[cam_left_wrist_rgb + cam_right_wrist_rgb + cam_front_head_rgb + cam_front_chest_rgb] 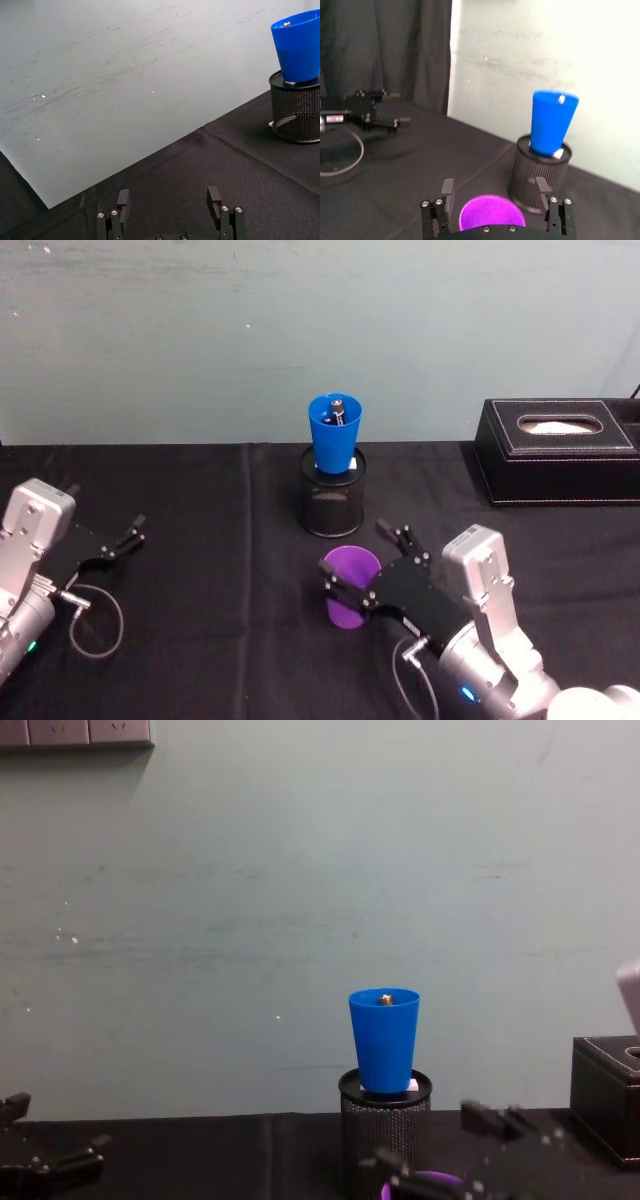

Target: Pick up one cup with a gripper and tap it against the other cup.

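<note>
Purple cup point(351, 587) between wide right pincer point(363, 566) fingers, before mesh holder point(333, 498) bearing blue cup point(334, 432).

My right tool point(440, 1155) blurs in the chest view, where the bottom edge cuts off the purple cup point(428, 1187).

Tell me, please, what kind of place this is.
Probably an indoor robot test bench: a table under black cloth against a plain wall, with a mesh holder, a tissue box, and wall sockets at the chest view's top.
</note>
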